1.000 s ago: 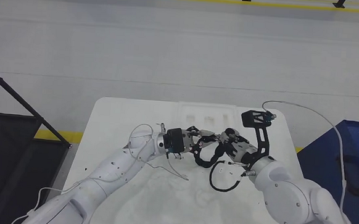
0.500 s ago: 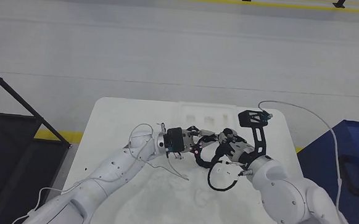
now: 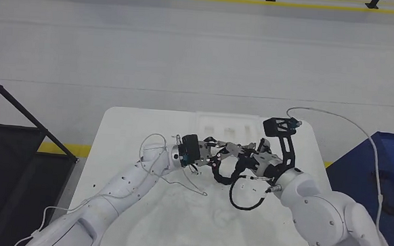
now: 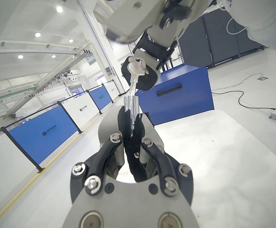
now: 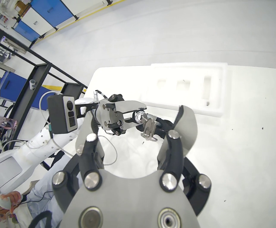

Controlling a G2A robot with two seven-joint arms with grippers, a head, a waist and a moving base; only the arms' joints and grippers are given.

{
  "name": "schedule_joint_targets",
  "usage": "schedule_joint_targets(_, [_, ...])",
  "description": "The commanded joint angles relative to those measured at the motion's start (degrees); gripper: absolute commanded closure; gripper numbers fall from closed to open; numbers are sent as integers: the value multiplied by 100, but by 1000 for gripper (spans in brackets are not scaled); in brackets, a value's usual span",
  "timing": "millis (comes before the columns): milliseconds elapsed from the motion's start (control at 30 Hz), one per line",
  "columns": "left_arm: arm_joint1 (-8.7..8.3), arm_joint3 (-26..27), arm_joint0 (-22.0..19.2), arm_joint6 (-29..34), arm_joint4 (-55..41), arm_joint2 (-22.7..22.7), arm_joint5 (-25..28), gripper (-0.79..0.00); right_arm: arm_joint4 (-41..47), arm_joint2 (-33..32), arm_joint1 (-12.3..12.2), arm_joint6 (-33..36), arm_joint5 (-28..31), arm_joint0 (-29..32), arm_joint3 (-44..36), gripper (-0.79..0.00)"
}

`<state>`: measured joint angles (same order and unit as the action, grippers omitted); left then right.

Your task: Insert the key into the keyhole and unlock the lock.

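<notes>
L gripper [image 4: 129, 117] is pressed together on the lock [image 4: 130, 103] and holds it above the table [image 3: 128, 139], near the middle. The key [image 4: 135, 67] stands w/ its blade partly in the keyhole. R gripper [image 5: 134, 112] is spread, one pad just beside the key head. My advice: close squarely on the flat head, push along the lock axis, then turn w/o side force.

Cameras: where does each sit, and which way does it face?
Top view: overhead on the robot, looking down at the table; both arms show.
Left wrist view: on that wrist, facing along the left gripper to lock and key.
Right wrist view: on that wrist, facing past the right gripper to the table.
Both wrist views show the key in the lock.
</notes>
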<state>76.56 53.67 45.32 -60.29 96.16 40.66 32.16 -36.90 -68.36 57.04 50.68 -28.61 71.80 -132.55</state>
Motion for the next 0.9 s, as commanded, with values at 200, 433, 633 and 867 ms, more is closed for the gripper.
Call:
schedule_joint_targets(200, [-51,65,-17,484,-335,170,722,0,-262,-342,-145,1334,1784,-227,265,-785])
schedule_joint_targets(433, [-153,396,119,1291,-732,405,1444,0,-103,-564,-229,2144,2647,-248,362,-785])
schedule_joint_targets(633, [-236,859,333,1965,-1189,665,1718,0,197,-648,-237,2176,2866,-241,402,-785])
schedule_joint_targets(867, [-296,1325,532,2540,-1437,900,1551,0,233,-649,-233,2098,2864,-229,396,-785])
